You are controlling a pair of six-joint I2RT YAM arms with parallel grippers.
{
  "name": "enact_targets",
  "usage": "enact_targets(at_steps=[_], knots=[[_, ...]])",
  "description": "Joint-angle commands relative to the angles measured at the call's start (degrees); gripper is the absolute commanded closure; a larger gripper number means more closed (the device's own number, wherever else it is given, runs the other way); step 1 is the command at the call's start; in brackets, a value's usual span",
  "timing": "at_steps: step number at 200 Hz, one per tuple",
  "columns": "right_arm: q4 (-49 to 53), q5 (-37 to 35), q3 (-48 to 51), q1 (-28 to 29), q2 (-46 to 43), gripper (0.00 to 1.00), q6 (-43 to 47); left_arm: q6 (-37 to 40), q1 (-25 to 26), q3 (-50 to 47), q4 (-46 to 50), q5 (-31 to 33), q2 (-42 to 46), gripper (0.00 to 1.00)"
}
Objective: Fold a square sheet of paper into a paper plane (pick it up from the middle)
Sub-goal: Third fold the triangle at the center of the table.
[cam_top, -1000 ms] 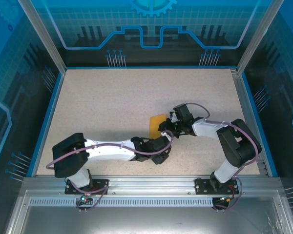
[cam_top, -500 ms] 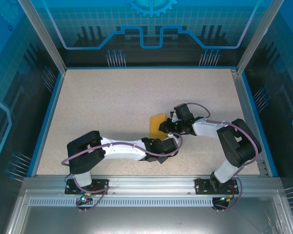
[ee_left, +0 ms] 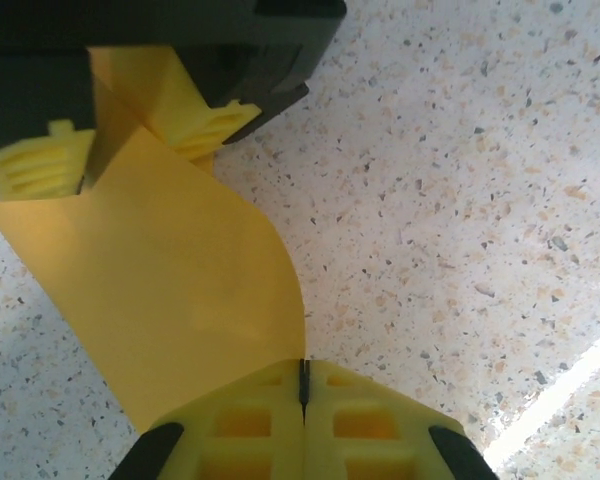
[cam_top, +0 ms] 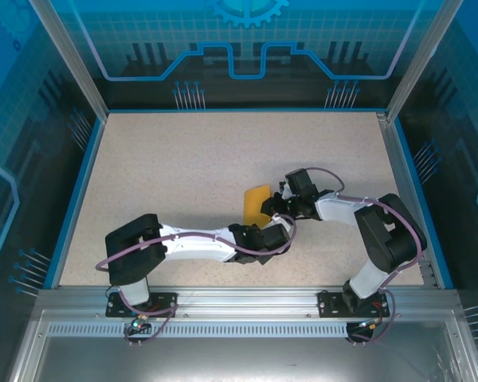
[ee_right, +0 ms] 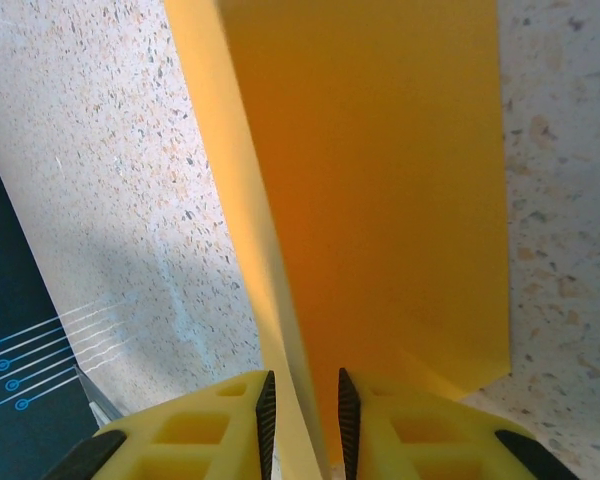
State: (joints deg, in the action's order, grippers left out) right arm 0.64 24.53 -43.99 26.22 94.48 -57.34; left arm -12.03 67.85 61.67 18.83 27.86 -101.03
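From above, a speckled table (cam_top: pixel 183 159) is seen, and the orange paper (cam_top: pixel 257 204) is found a little right of its middle. The left gripper (cam_top: pixel 278 228) is stretched out low across the near part of the table and is brought up to the near end of the paper. The right gripper (cam_top: pixel 271 208) is reached in from the right side and is set at the paper's right edge. The two grippers are placed very close to each other. From the left wrist, the left gripper's yellow fingers (ee_left: pixel 370 420) are seen pressed tight together, with no gap left between them. A corner of the paper is met right at their tips, but it cannot be told if the corner is pinched there. The paper is curved up off the table and is led away to the right gripper at the top of this view, where it is seen between two more yellow fingers that are held apart. From the right wrist, the right gripper's fingers (ee_right: pixel 420 425) are seen held part open, and the paper is seen loose between them. The paper is stood up from the table here, with one fold line seen running along its left side.
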Motion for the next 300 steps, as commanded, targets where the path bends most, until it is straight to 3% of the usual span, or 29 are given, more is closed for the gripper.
enact_targets(at_steps=[1,40,67,93,119,147,170,225,271,300], knots=[[1.6,1.3,-0.6,-1.3,-0.9,0.74,1.4,-0.4,-0.7,-0.7,0.2,0.6,2.7,1.0],[3.6,0.9,-0.4,-2.4,-2.9,0.69,2.5,-1.5,-4.1,-1.6,0.5,-8.2,4.8,1.0],[9.4,-3.3,-0.5,-3.2,-7.1,0.58,5.8,-3.9,-9.8,-4.0,-2.4,-22.2,7.4,1.0],[15.6,-8.2,-1.5,-3.7,-10.3,0.54,9.3,-5.7,-14.8,-5.7,-4.5,-31.9,8.7,1.0],[15.3,-6.8,-2.0,-3.8,-11.0,0.58,11.4,-7.6,-19.2,-6.9,-5.9,-38.1,8.9,1.0],[12.9,-3.4,-3.1,-3.6,-8.9,0.71,12.3,-9.1,-23.0,-8.9,-8.9,-43.7,9.3,1.0],[14.0,-2.8,-6.0,-3.2,-5.1,0.8,13.7,-10.1,-25.4,-10.4,-10.6,-46.2,9.7,1.0],[16.7,-0.8,-14.2,-2.7,5.5,0.84,17.5,-10.4,-29.0,-11.8,-11.1,-49.7,9.9,1.0],[20.2,-3.1,-19.6,-2.0,12.9,0.85,19.9,-9.9,-29.5,-11.0,-10.1,-49.5,8.5,1.0],[25.2,-8.5,-23.2,-1.0,15.6,0.85,23.2,-9.5,-29.6,-10.2,-9.2,-49.2,7.7,1.0]])
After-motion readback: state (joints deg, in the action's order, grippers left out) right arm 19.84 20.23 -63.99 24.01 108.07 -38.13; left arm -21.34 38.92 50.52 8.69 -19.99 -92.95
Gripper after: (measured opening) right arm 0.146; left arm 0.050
